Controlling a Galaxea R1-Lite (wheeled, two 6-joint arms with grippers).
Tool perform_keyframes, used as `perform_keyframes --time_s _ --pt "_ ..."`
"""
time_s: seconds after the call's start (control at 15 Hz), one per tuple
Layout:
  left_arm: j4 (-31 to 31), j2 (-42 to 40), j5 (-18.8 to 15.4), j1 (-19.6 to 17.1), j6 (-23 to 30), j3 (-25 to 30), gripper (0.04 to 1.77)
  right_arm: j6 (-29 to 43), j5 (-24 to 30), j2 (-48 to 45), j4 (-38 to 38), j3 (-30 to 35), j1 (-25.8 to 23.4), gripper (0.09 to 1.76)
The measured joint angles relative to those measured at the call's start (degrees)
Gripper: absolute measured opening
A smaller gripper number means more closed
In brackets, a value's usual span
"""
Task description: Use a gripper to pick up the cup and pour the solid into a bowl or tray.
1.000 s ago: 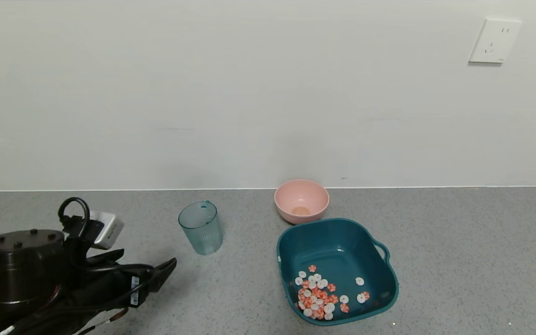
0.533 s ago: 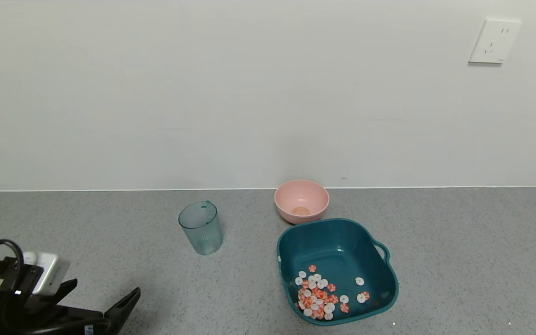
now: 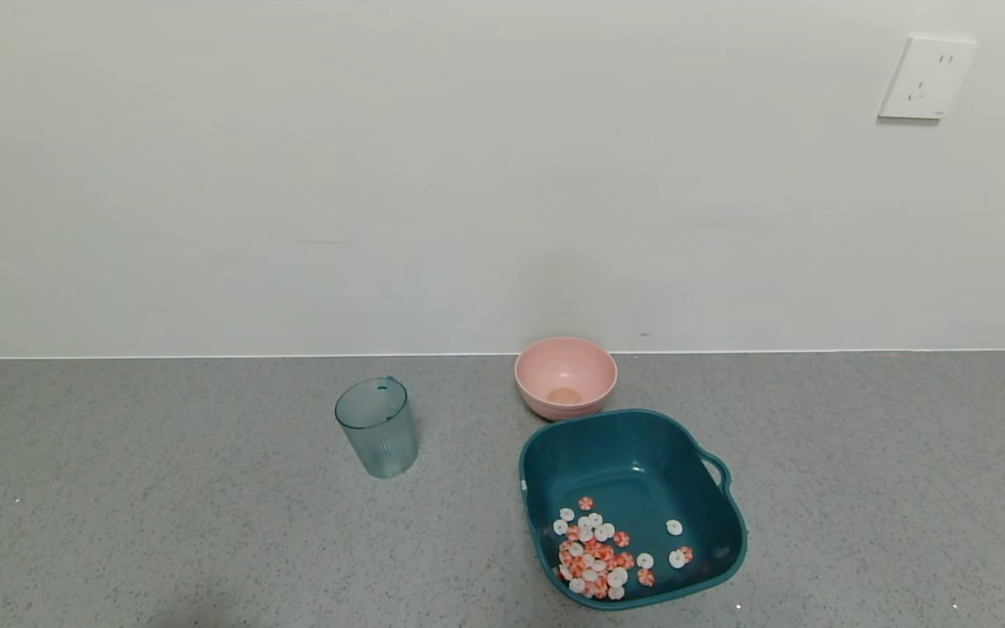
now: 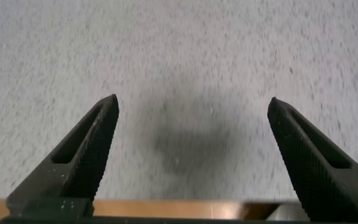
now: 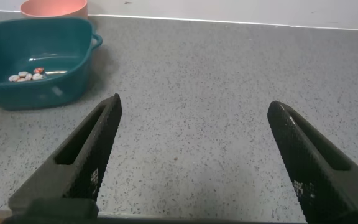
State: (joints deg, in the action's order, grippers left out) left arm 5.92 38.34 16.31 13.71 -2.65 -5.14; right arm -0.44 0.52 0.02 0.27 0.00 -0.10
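Note:
The ribbed blue-green cup (image 3: 377, 426) stands upright and empty on the grey counter, left of the tub. The dark teal tub (image 3: 633, 462) holds the white and orange-red striped discs (image 3: 597, 553) in its near left part. The tub (image 5: 36, 84) and a few discs (image 5: 27, 75) also show in the right wrist view. No gripper shows in the head view. My left gripper (image 4: 192, 107) is open and empty over bare counter near its front edge. My right gripper (image 5: 194, 106) is open and empty over bare counter, apart from the tub.
A round pink bowl (image 3: 565, 376) stands just behind the tub, by the wall; it also shows in the right wrist view (image 5: 53, 8). A white wall socket (image 3: 926, 77) is high at the right. A brown counter edge (image 4: 166, 208) shows in the left wrist view.
My left arm has drawn back toward the near left and left the head view. The cup, tub, discs and pink bowl have not moved.

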Motion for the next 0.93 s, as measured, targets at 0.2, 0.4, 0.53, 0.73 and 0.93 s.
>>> perform_keyframes --time_s 0.2,0.4,0.53,0.73,0.93 --pt "-20.14 -13.01 -0.99 -0.16 -0.02 -7.3 1.72 0.02 -0.01 0.0 0.0 0.0 0.0 1.71" --pt "-21.91 -18.99 -1.46 -4.24 -0.3 -9.87 1.72 0.04 -0.04 0.0 0.0 0.0 0.0 1.71" --pt "-21.96 -20.93 -1.95 -8.18 -1.15 -9.7 1.72 0.04 0.0 0.0 0.0 0.0 0.0 1.71" --pt "-22.21 -24.02 -2.49 -12.31 -2.67 -9.4 1.72 0.02 -0.01 0.0 0.0 0.0 0.0 1.71" --pt "-22.1 -27.26 -4.49 -14.37 -3.3 -8.83 1.72 0.02 -0.01 0.0 0.0 0.0 0.0 1.71"
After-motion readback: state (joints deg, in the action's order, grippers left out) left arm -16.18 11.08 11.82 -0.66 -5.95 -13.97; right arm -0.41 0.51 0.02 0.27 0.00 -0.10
